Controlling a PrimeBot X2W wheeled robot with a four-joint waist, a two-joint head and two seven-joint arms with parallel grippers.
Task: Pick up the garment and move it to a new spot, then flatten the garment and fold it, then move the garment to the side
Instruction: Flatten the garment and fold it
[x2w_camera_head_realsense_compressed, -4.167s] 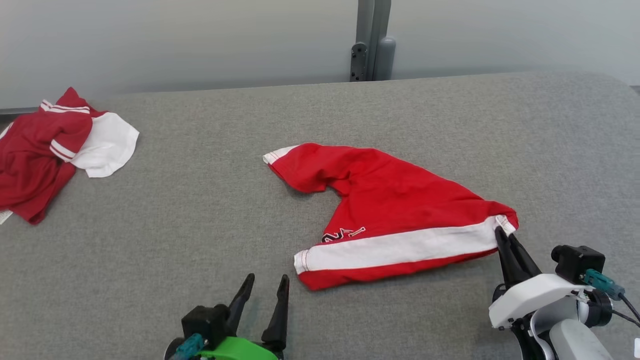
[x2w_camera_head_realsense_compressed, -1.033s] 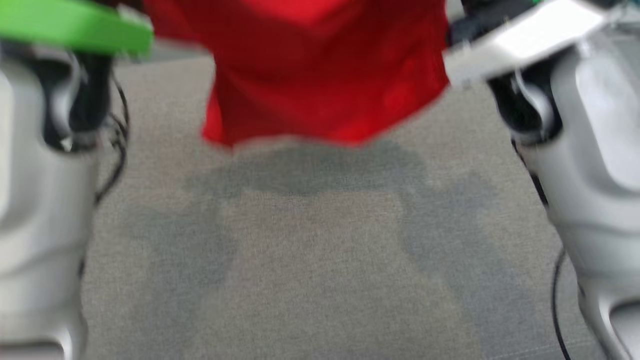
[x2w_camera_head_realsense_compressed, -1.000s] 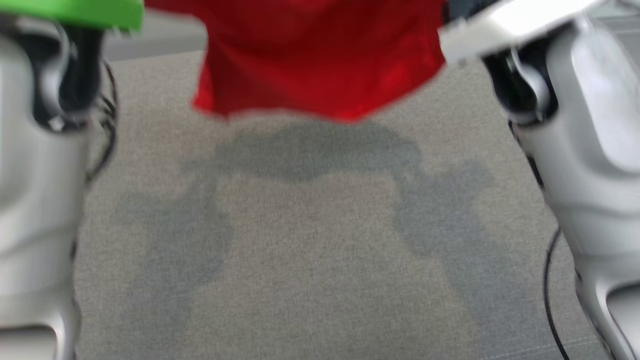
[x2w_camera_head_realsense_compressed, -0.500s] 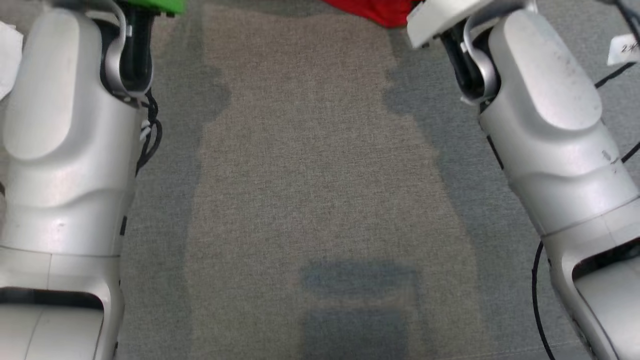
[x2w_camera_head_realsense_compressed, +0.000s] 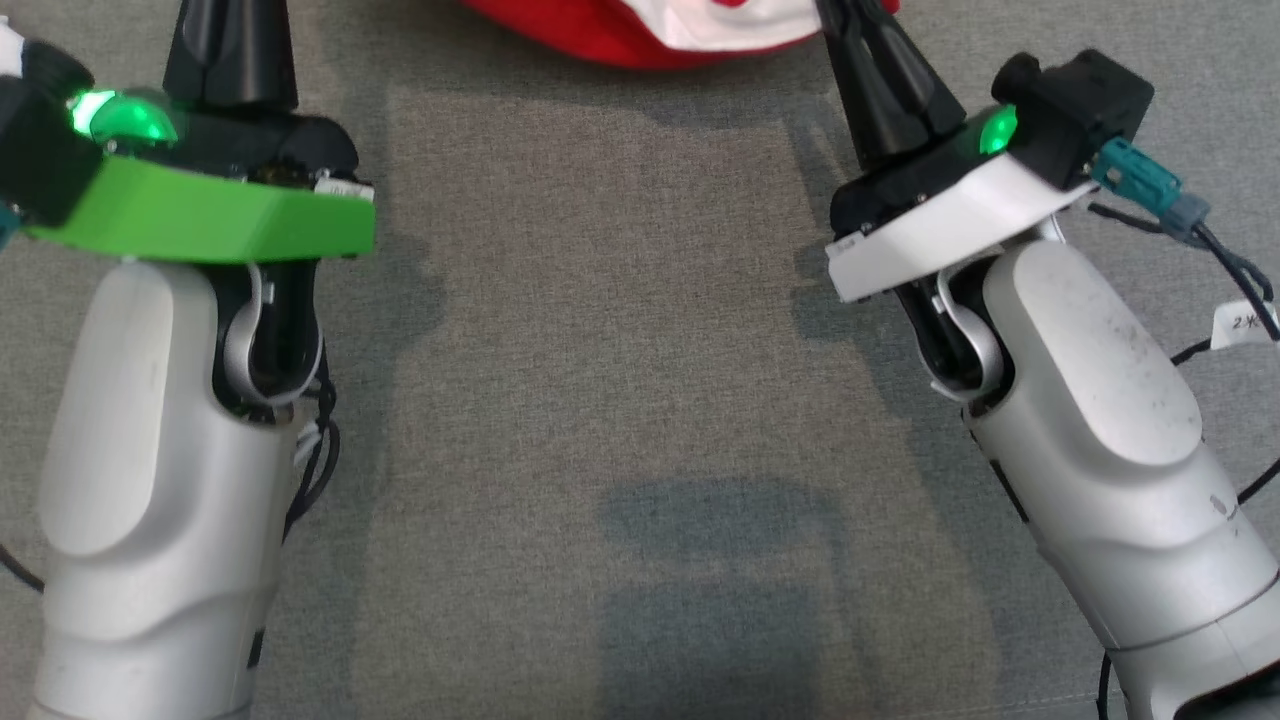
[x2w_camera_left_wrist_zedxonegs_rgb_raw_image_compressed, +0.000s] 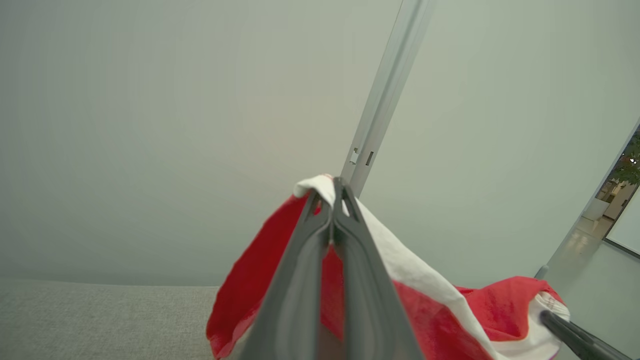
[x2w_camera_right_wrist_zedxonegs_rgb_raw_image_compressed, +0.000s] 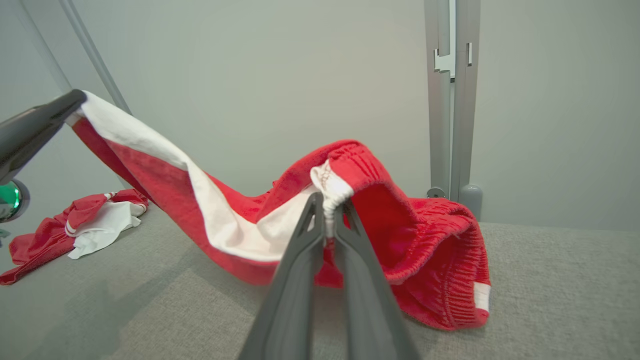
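The head view's top edge crops the garment, left pincer and right pincer.

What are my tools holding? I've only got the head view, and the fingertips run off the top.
Observer: The left tool is shut on a white-striped corner of the garment.
Operator: And the right one?
Observer: The right tool is shut on a bunched white edge.
Operator: Is the garment hanging free?
Observer: No, its ruffled end rests on the table.
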